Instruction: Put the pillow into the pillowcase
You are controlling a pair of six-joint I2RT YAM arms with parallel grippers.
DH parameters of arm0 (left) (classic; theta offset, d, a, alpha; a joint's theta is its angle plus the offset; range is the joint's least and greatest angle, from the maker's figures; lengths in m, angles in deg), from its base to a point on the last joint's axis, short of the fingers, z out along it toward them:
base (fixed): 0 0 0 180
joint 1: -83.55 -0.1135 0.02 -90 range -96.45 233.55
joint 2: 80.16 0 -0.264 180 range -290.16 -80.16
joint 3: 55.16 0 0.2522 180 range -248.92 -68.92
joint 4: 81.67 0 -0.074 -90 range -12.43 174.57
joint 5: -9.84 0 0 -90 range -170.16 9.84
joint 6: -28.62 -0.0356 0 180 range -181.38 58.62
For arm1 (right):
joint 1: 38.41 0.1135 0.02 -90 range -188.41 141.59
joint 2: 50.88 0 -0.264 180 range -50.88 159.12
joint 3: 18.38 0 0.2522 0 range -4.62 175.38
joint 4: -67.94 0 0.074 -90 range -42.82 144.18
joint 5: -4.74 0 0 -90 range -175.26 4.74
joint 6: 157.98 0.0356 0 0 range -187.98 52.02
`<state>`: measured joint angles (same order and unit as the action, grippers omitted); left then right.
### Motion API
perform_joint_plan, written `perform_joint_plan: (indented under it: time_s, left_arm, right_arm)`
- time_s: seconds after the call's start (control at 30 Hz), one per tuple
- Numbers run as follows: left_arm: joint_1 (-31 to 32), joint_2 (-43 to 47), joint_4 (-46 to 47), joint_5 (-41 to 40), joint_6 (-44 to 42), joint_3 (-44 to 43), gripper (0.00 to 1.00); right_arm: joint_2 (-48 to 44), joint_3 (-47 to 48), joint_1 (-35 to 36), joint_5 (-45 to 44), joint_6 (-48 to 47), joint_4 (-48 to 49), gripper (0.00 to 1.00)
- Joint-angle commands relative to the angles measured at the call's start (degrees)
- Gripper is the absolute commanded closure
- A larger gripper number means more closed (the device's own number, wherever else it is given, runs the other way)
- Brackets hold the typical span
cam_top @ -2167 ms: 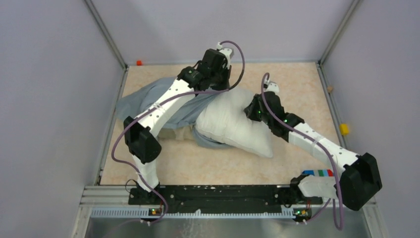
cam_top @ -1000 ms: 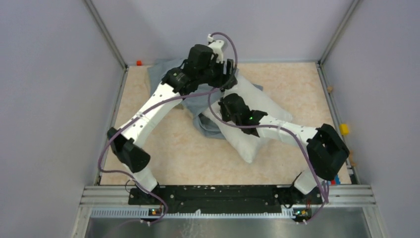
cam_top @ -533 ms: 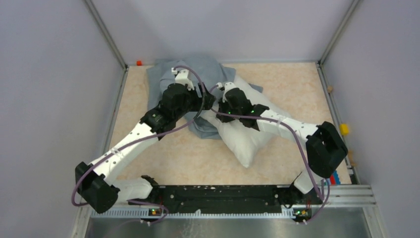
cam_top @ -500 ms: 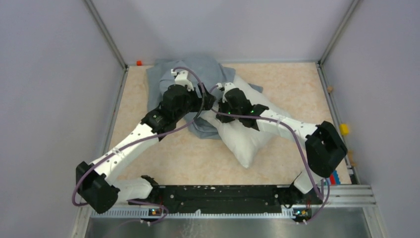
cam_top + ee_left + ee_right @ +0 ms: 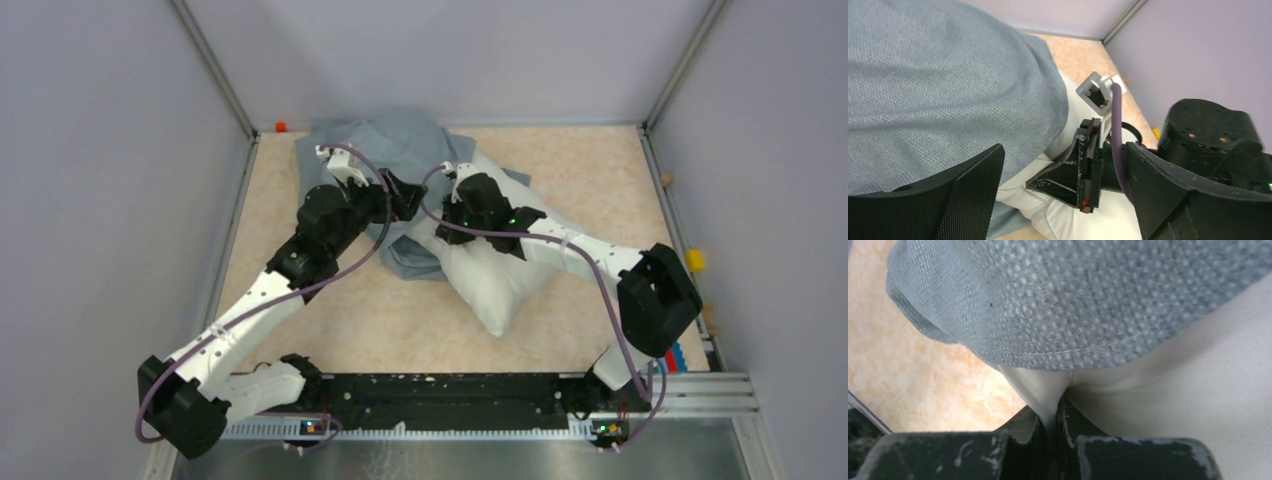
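The white pillow lies slanted across the middle of the table. Its far end sits under the grey-blue pillowcase, which is heaped toward the back wall. My right gripper is shut on a pinched fold at the pillow's edge, just below the pillowcase hem. My left gripper hovers open beside it, over the pillowcase and the pillow. Its fingers hold nothing. The right gripper's black finger shows between them.
The grey enclosure walls stand close on three sides. A small orange object sits at the back left corner. A yellow one lies at the right edge. Coloured pieces lie near the right arm's base.
The left arm has drawn back from the far edge toward the near left, and its jaws have opened wider. The pillowcase now lies heaped at the back. The right gripper keeps its hold.
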<state>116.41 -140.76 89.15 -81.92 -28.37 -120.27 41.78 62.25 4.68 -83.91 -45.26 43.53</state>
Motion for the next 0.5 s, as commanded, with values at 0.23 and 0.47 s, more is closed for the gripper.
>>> perform_joint_plan:
  time_s: [0.23, 0.47]
  left_arm:
    - [-1.4, 4.6, -7.6, 1.5, -3.6, -6.3, 0.04]
    - [-1.5, 11.0, -18.9, -19.1, 0.9, -3.2, 0.04]
  right_arm:
    - [2.9, 2.1, -4.2, 2.7, 9.2, 6.1, 1.00]
    - [2.2, 4.0, -10.2, 12.3, 16.9, 7.8, 1.00]
